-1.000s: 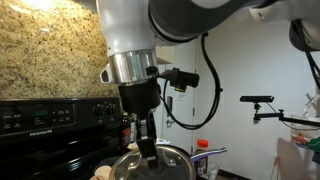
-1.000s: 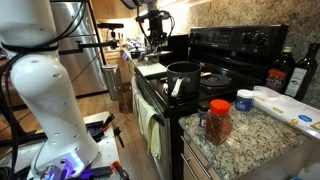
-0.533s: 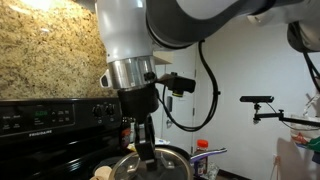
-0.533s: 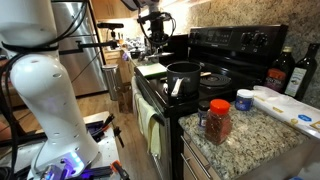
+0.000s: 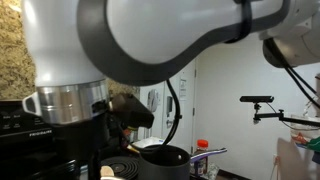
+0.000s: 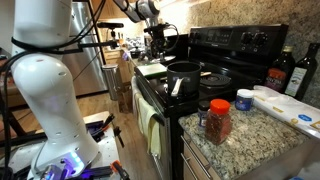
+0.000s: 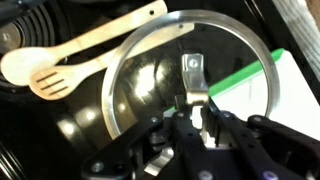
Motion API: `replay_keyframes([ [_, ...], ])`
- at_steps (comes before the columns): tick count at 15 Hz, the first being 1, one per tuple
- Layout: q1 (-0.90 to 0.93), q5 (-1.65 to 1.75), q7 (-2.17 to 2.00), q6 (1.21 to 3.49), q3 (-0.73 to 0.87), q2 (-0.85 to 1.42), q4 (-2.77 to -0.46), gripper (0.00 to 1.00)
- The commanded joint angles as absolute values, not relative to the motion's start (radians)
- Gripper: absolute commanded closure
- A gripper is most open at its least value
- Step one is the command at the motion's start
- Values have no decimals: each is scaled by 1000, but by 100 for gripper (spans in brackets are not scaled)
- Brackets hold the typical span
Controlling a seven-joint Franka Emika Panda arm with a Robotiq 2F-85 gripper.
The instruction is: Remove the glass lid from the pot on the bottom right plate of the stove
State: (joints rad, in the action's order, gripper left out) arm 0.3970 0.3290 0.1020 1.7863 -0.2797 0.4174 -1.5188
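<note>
In the wrist view my gripper (image 7: pixel 197 108) is shut on the metal strap handle of the round glass lid (image 7: pixel 140 80). The lid hangs below the jaws, over the black stovetop. In an exterior view the gripper (image 6: pixel 158 40) holds the lid (image 6: pixel 168 37) in the air above the far end of the black stove (image 6: pixel 240 45), well away from the pot. The dark pot (image 6: pixel 183 76) stands uncovered on the near burner, its long handle pointing off the stove's front. The pot (image 5: pixel 165 158) also shows uncovered in an exterior view, where the arm hides the gripper.
Two wooden spoons (image 7: pixel 80 58) and a green-edged cutting board (image 7: pixel 245 78) lie under the lid. A red-lidded jar (image 6: pixel 218 120), a white-lidded blue tub (image 6: pixel 244 100) and dark bottles (image 6: pixel 283 70) stand on the granite counter beside the stove. The arm's bulk (image 5: pixel 120 50) fills one exterior view.
The gripper has lifted the lid off the pot and carried it away to the far end of the stove. The arm has swung close to one exterior camera. The pot now stands open.
</note>
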Motion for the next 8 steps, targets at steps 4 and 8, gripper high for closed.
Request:
replay_keyframes([
  [4,476,321,378,1734,-287,717,-1156,88],
  [8,495,296,411,1666,-274,791,-1063,88],
])
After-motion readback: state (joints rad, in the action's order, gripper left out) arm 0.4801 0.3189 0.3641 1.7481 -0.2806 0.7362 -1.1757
